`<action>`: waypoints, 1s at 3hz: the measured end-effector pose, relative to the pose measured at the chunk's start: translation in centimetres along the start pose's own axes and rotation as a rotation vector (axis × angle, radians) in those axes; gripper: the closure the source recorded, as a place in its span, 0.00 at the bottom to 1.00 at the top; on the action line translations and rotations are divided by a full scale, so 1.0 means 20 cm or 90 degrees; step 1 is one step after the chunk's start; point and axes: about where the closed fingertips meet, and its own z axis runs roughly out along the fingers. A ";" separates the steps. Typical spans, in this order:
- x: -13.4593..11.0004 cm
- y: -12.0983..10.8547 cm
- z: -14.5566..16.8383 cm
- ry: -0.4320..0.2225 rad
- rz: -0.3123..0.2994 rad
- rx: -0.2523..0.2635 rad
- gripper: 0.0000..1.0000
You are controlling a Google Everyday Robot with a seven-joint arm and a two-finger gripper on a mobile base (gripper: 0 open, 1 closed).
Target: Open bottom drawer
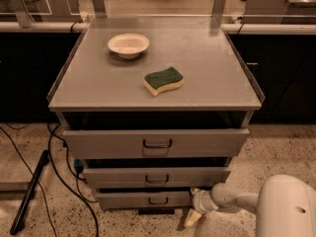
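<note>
Lowest of three grey fronts, the bottom drawer (123,200), down at the foot of the table (98,90) and just above the floor (276,152): narrowest and shortest of the three, with a small dark loop handle (158,200) at centre. Front tucked under the middle drawer (113,177), only a thin dark line between them. Just beside its right end, low near the floor, the claw (194,205), pale with cream tips, pointed left toward the front's corner. Whether touching the front, cannot tell; it is fully open. Behind the claw, a slim white arm (232,198) reaching in from the lower right, out of a large rounded white housing (286,206) at the picture's corner. Above the middle drawer, with a loop handle of its own, a dark gap, then the top drawer (108,143), widest and tallest, again with a dark gap over it beneath the table's top. On that grey top, a shallow white bowl (128,45) toward the back left and a sponge (163,80), green over yellow, nearer the front centre, well apart from the bowl. Left of the table, dark cables (55,168) trailing across the speckled floor and a black rod (28,191) lying aslant. Dark counters (29,73) behind on both sides.
</note>
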 end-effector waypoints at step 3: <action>0.07 0.05 0.06 0.037 0.034 -0.067 0.00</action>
